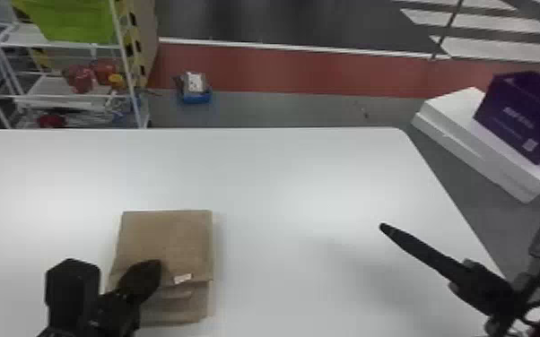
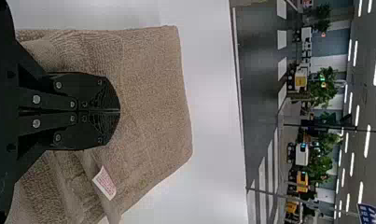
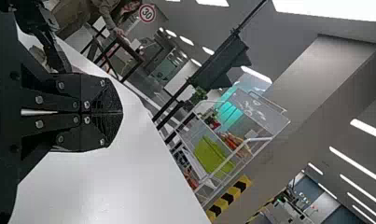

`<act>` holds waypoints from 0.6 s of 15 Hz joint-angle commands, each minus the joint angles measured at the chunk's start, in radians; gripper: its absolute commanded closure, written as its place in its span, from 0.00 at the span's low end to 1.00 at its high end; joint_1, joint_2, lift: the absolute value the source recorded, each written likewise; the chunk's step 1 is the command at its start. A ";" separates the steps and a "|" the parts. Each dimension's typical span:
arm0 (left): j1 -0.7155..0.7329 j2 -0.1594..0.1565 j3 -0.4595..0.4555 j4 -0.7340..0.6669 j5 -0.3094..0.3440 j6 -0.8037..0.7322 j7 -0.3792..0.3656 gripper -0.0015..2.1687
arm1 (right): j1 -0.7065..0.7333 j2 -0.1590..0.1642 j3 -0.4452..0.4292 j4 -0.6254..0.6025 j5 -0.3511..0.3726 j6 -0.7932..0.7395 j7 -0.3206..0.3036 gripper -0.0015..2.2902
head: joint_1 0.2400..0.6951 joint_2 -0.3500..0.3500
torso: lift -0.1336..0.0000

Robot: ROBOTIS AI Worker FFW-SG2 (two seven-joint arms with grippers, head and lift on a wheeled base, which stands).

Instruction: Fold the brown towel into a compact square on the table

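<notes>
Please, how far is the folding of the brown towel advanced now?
Done: the brown towel is folded into a layered pad. In hand: apparently nothing; the left gripper, jaws shut, is over the towel, the right gripper, also shut, away from it. Remaining: probably evening the near side, where a lower layer sticks out past the white label.

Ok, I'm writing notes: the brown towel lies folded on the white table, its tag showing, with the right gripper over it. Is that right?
One fix: in the head view it is the left gripper that is over the brown towel. The towel does lie folded on the white table, its tag showing.
</notes>
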 commanded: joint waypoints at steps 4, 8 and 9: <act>0.030 0.002 -0.062 0.007 -0.016 -0.052 0.012 0.98 | 0.003 -0.004 -0.016 0.000 -0.007 0.006 0.006 0.65 | 1.00 0.24 | 0.08; 0.066 0.003 -0.100 -0.018 -0.008 -0.092 0.024 0.98 | 0.003 -0.010 -0.019 0.000 -0.007 0.012 0.004 0.65 | 1.00 0.18 | 0.08; 0.076 0.003 -0.103 -0.030 -0.007 -0.102 0.024 0.98 | 0.003 -0.012 -0.017 0.002 -0.007 0.012 0.004 0.65 | 1.00 0.17 | 0.08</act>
